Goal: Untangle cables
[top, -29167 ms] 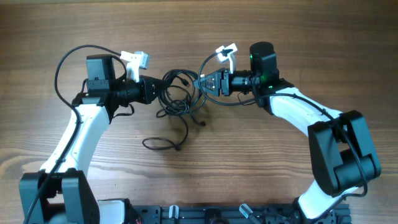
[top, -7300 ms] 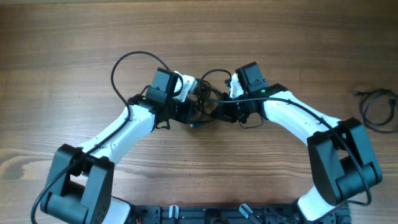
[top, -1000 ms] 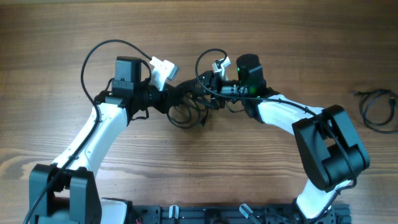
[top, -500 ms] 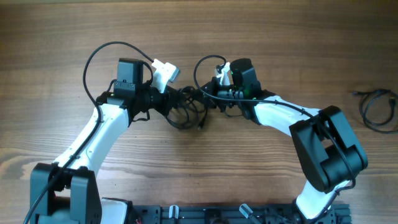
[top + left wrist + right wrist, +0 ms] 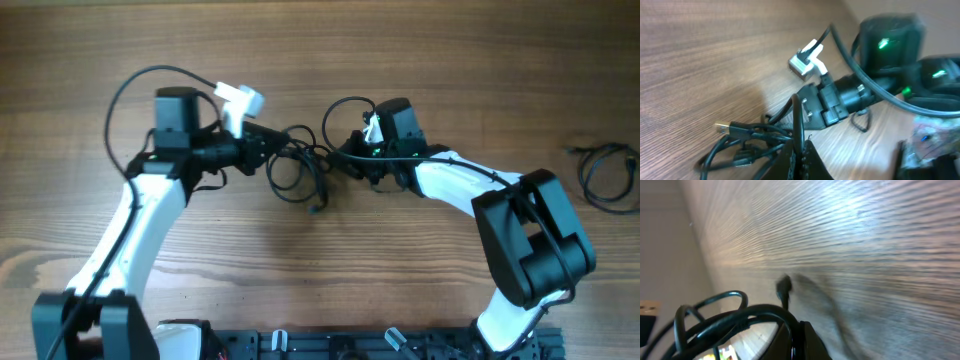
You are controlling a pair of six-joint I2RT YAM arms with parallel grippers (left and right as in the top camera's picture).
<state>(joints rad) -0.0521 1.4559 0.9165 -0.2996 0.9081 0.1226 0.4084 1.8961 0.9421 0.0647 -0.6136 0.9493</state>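
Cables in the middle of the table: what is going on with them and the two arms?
Two robot arms are working on a tangle of thin black cables. The left tool is shut on a cord at one side, the right tool on strands at the other, with the knot between them not yet undone. Another black cord lies apart near the table's right edge.

I can't read any text, label, brand mark or number from here in any of my three views; nothing legible shows up overhead or from either wrist.
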